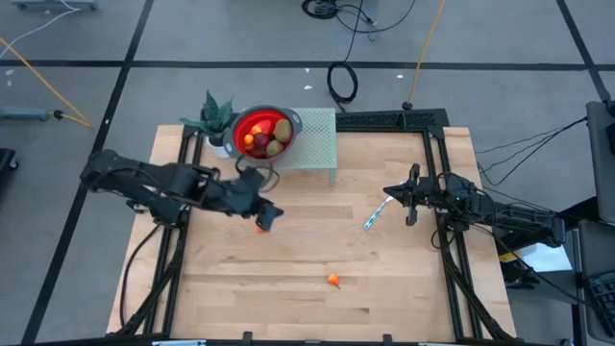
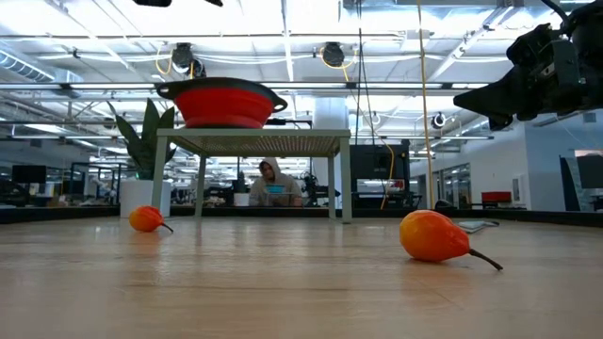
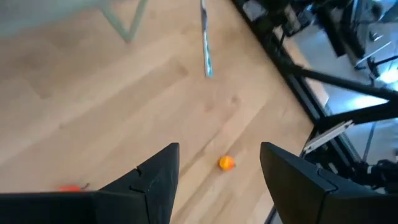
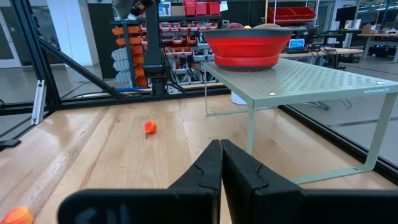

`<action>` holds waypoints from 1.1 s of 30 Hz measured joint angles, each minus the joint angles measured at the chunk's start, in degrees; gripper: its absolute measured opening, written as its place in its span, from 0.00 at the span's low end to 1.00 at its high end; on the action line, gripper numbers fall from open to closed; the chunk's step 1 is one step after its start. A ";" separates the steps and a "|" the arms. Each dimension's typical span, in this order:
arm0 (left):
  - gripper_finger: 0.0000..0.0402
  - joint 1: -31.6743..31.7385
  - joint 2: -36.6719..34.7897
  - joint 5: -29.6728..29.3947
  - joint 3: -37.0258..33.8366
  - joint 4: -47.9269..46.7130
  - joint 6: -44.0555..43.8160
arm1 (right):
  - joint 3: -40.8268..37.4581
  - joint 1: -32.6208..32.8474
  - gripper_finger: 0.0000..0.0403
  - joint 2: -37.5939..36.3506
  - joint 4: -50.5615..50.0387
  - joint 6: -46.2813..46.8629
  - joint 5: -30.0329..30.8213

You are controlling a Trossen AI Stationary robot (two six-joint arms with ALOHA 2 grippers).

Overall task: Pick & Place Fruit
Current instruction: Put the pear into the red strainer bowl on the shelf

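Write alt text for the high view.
Seen from above, the left gripper hovers open over a small orange fruit on the wooden table. A second orange fruit lies nearer the front edge, a red bowl of fruit sits on a pale green stand, and the right gripper waits shut at the right.

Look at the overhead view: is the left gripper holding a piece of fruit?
No. The left gripper hangs open over the table, with a small orange fruit lying beside it.

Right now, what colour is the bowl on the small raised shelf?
Red, with a grey rim: the bowl shows best in the high view.
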 joint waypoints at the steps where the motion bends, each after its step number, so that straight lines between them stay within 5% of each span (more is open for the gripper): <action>1: 0.56 -0.42 0.73 0.05 0.00 -0.05 -0.37 | -0.01 0.00 0.00 -0.01 0.00 0.00 -0.01; 8: 0.56 -3.27 6.63 0.03 0.00 -0.27 7.68 | 0.01 -0.01 0.00 0.01 0.00 0.02 -0.05; 19: 0.56 -8.16 15.49 -0.23 0.00 -7.25 39.38 | -0.02 0.01 0.00 -0.01 -0.08 0.01 -0.22; 27: 0.56 -8.66 21.67 -4.13 -0.08 -23.35 43.06 | 0.00 -0.01 0.00 0.02 -1.68 -0.17 -0.22; 33: 0.56 -7.63 22.44 -4.55 -3.95 -22.26 45.07 | 0.00 0.00 0.00 0.02 -2.00 -0.22 -0.16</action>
